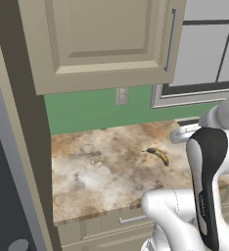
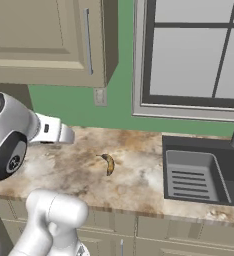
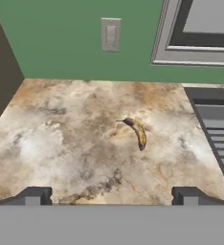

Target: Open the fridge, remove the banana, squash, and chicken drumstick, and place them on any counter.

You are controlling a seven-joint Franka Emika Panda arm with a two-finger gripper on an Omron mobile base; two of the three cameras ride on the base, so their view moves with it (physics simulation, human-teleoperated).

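The banana [image 1: 158, 155] [image 2: 108, 163] [image 3: 136, 132], yellow with dark tips, lies alone on the mottled beige counter [image 1: 97, 171] [image 2: 139, 185] [image 3: 61, 143]. My gripper [image 3: 111, 196] hangs open above the counter's front part, short of the banana, with nothing between its two dark fingertips [image 3: 35, 195]. A tall grey surface at the far left edge looks like the fridge [image 1: 1, 186]; I cannot tell whether it is open. The squash and the chicken drumstick are out of view.
A dark sink [image 2: 199, 175] [image 3: 219, 134] is set into the counter right of the banana, under a window [image 2: 194, 50]. Beige upper cabinets [image 1: 102, 39] [image 2: 44, 35] hang over the counter's left part. A wall outlet [image 3: 110, 34] sits on the green wall.
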